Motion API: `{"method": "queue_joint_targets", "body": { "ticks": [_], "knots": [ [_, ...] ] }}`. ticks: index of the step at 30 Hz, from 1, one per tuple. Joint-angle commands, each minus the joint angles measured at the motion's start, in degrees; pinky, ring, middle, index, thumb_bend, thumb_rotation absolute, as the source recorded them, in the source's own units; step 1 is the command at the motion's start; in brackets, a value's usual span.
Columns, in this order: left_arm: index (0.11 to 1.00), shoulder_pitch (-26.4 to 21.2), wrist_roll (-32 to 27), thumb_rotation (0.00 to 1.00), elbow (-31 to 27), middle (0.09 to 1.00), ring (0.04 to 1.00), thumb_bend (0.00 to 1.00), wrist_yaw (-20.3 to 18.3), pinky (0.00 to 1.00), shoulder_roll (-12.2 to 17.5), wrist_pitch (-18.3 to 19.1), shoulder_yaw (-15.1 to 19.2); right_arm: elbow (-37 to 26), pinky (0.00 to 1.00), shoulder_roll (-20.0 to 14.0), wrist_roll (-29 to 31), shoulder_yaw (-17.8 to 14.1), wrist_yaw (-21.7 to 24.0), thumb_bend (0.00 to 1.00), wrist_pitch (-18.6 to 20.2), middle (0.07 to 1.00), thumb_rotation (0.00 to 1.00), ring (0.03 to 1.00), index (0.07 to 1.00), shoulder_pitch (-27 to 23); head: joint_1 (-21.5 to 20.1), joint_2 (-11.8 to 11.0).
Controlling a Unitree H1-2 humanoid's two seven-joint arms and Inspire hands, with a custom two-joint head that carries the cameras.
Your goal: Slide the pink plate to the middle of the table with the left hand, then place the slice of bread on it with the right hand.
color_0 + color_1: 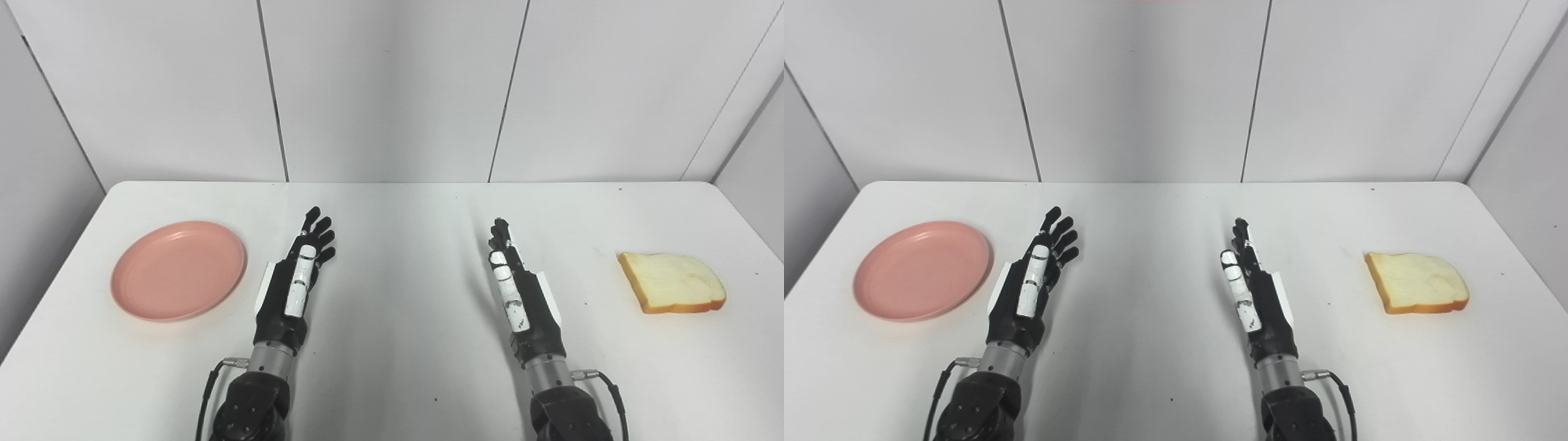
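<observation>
Both hands hover over the white table (pixel 398 380) with fingers straight and spread, empty. The pink plate (pixel 178 270) lies just outside the left hand (pixel 294 282); the bread slice (pixel 672 282) lies well outside the right hand (pixel 517 288), nothing between.

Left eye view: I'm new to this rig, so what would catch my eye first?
The pink plate at the table's left and the slice of bread at its right stand out on the white table. Between them the left hand and right hand are open, holding nothing.
</observation>
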Motion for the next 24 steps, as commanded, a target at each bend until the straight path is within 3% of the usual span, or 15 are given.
{"method": "queue_joint_targets", "body": {
  "ticks": [1,13,18,19,24],
  "knots": [
    [0.942,-1.82,-0.49,1.00,-1.16,0.949,0.935,0.43,-0.17,0.91,-0.23,-1.70,0.11,-1.05,0.99,0.32,-0.10,0.06,-0.52,0.41,-1.72,1.000,1.00,0.994,1.000,-0.97,0.04,0.02],
    [0.940,-1.82,-0.48,1.00,-1.05,0.950,0.937,0.41,-0.13,0.91,-0.37,-1.77,0.05,-0.38,0.99,-0.03,0.00,-0.01,-0.33,0.42,-2.61,1.000,1.00,0.992,1.000,-1.04,0.44,-0.32],
    [0.949,-1.97,1.27,1.00,-0.57,0.949,0.935,0.43,0.24,0.91,-0.54,-1.00,-0.86,-0.27,0.99,-1.03,0.59,-0.28,0.35,0.42,-2.77,1.000,1.00,0.998,1.000,-1.01,6.30,-1.38],
    [0.951,-2.04,1.83,1.00,-0.35,0.950,0.934,0.43,0.53,0.91,-0.80,-1.00,-1.20,-0.22,0.99,-1.58,0.82,-0.42,0.65,0.42,-2.92,1.000,1.00,0.999,1.000,-0.98,9.17,-1.85],
    [0.949,-2.66,4.50,1.00,1.55,0.948,0.938,0.40,2.79,0.90,-2.92,-1.03,-2.26,0.90,1.00,-4.01,4.96,-1.22,3.59,0.44,-4.82,1.000,1.00,1.000,1.000,-1.07,14.29,-3.17]
  ]
}}
